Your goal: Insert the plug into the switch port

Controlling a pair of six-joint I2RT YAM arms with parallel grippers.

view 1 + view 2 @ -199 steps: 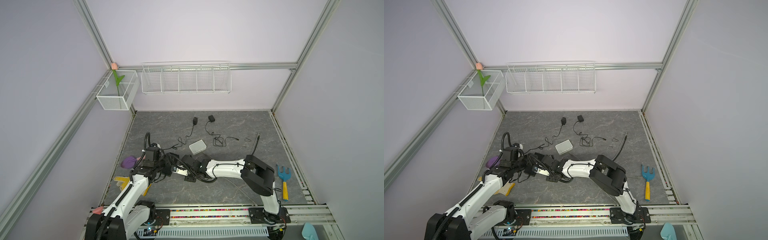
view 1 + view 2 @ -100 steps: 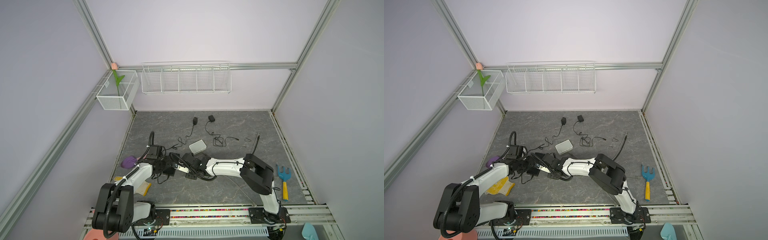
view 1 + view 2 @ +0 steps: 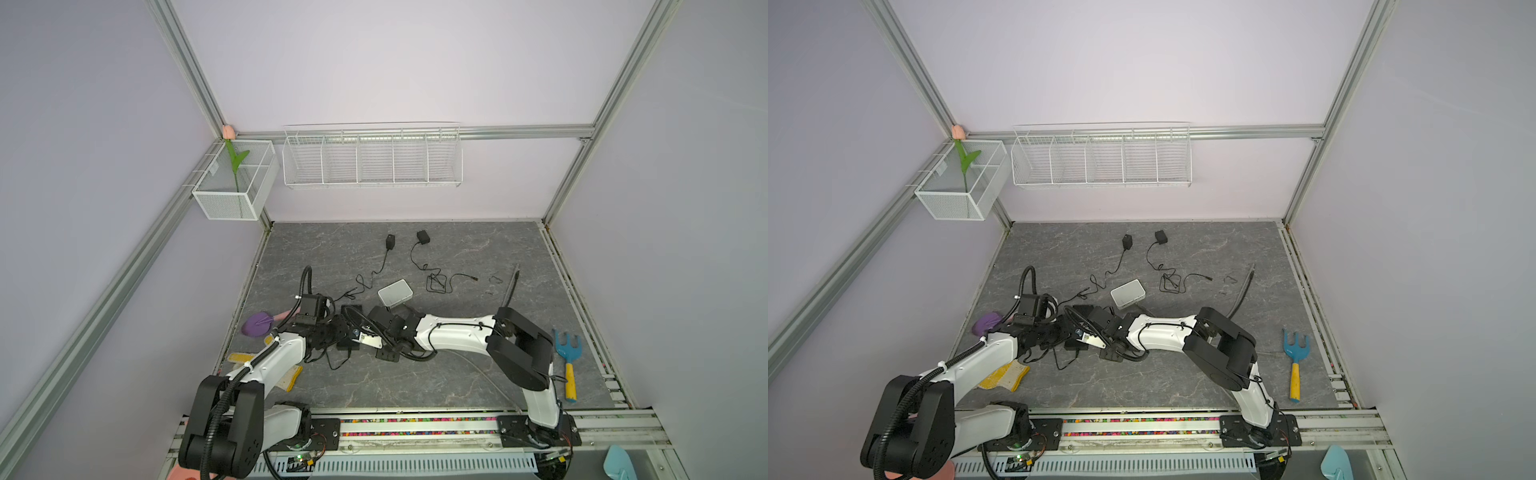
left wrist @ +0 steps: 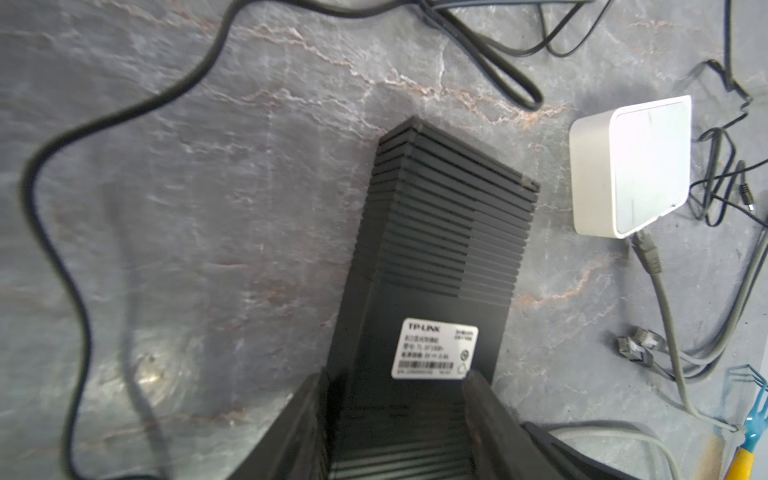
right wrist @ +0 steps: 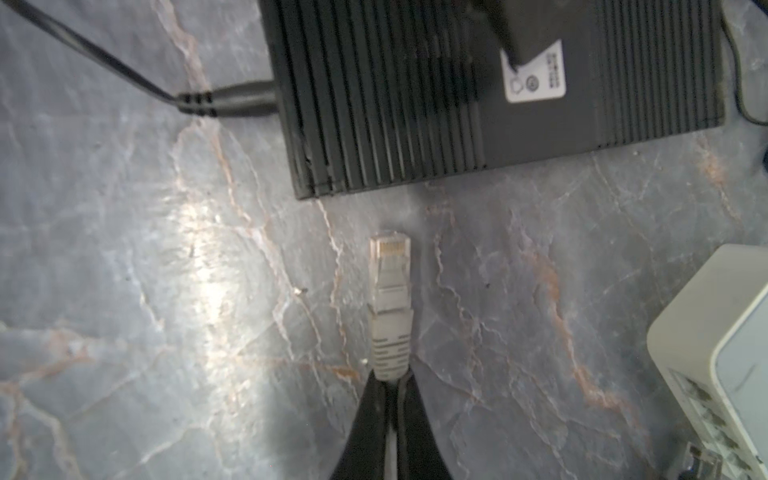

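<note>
- Plug (image 5: 390, 291), grey with a clear tip, is clenched at its boot between the right fingers (image 5: 370, 419). It sits over the worktop (image 5: 166, 291), tip aimed at the black switch (image 5: 415, 104) but apart from it.
- Left fingers (image 4: 303, 424) straddle the labelled end of the black switch; whether they pinch it or merely bracket it, I cannot tell.
- Black cord (image 5: 224, 102) is plugged into the switch's side.
- White box (image 4: 631, 166) lies just beside the switch, with a grey cable (image 4: 648, 257) plugged into it.
- Blue rake (image 3: 567, 353) lies well apart, near the worktop's right edge.
- Mesh basket (image 3: 226, 205), hung in the back left corner, holds a tulip (image 3: 236, 166): the stem is upright inside and the pink bud is above the rim. Which compartment it stands in I cannot tell.
- Wire rack (image 3: 372, 183) hangs on the back wall, divided into five compartments.
</note>
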